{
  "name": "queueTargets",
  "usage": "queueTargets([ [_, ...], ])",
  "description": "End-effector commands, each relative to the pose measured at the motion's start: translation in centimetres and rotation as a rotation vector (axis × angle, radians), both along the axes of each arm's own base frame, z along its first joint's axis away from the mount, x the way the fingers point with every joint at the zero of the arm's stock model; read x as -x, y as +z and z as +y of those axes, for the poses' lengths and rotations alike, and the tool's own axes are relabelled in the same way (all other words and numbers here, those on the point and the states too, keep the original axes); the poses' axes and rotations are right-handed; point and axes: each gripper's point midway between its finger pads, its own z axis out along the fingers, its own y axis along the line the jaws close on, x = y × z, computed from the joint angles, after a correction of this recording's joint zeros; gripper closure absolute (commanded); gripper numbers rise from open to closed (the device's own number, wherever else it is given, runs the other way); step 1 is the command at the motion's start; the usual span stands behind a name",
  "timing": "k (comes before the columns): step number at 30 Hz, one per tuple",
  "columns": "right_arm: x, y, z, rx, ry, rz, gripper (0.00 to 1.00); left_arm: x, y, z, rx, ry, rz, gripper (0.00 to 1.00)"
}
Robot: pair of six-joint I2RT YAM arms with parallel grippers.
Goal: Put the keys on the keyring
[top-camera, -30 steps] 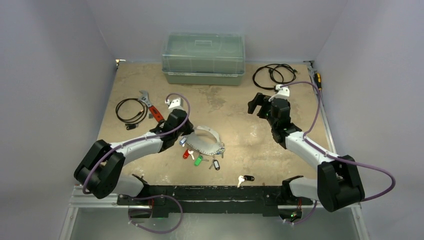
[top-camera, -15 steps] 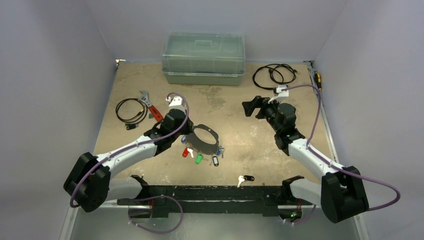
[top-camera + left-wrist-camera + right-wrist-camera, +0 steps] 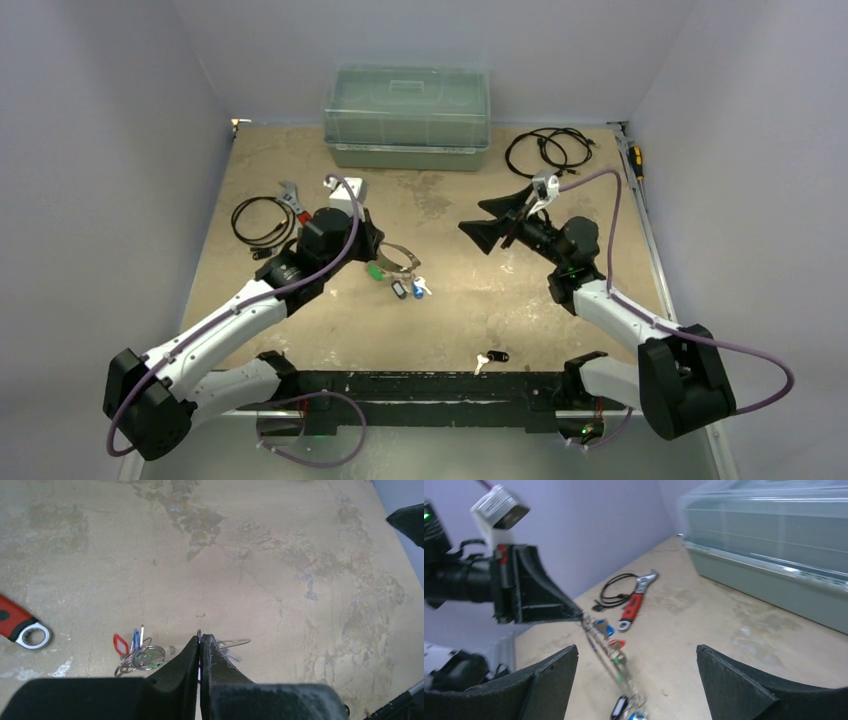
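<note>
Beige worktop [image 3: 470, 300] — left pincer [image 3: 201, 639] clamped on keyring [image 3: 397, 253], tagged keys [image 3: 405, 287] dangling below; right pincer [image 3: 636, 652] spread wide, gripping nothing.

The left gripper [image 3: 201, 644], fingers pressed together, pinches the keyring [image 3: 199, 633] by its thin silver edge. Red- and blue-tagged keys [image 3: 132, 647] cluster just left. A red-handled wrench [image 3: 20, 625] lies on the stained table [image 3: 300, 555].

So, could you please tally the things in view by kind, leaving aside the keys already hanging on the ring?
Keyring: 1
Loose key: 1
Black cable coils: 2
Wrench: 1
Lidded plastic box: 1
Small yellow-and-black item, too small to identify: 1
Total: 7
</note>
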Motion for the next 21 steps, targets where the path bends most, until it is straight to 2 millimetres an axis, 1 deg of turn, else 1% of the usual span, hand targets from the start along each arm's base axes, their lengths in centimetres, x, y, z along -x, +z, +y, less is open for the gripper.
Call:
queueTargets([
  [1, 4.7, 2.9, 2.4, -0.06, 0.263, -0.154, 0.1, 1.1, 5.9, -1.2, 0.009, -0.153, -0.13, 1.0],
  [5, 7.2, 3.4, 4.1, -0.055, 0.397, -0.205, 0.19, 2.7, 8.6, -2.0, 0.004, -0.285, -0.21, 1.0],
  [7, 8.6, 3.5, 4.9, -0.052, 0.473, -0.227, 0.25, 3.7, 9.6, -2.6, -0.004, -0.374, -0.249, 1.0],
  [9, 9.8, 3.8, 5.4, -0.061, 0.539, -0.24, 0.3, 4.7, 10.0, -3.2, -0.011, -0.455, -0.274, 1.0],
  [13, 11.6, 4.5, 5.8, -0.096, 0.618, -0.255, 0.42, 6.7, 10.1, -4.3, -0.002, -0.607, -0.319, 1.0],
  [16, 12.6, 4.6, 6.4, -0.1, 0.672, -0.264, 0.47, 8.0, 9.9, -5.1, 0.029, -0.689, -0.326, 1.0],
  [19, 13.1, 4.6, 7.1, -0.096, 0.705, -0.27, 0.48, 8.9, 9.8, -5.6, 0.045, -0.746, -0.322, 1.0],
  [21, 13.0, 4.5, 7.5, -0.092, 0.706, -0.27, 0.48, 9.3, 9.6, -5.7, 0.052, -0.766, -0.32, 1.0],
])
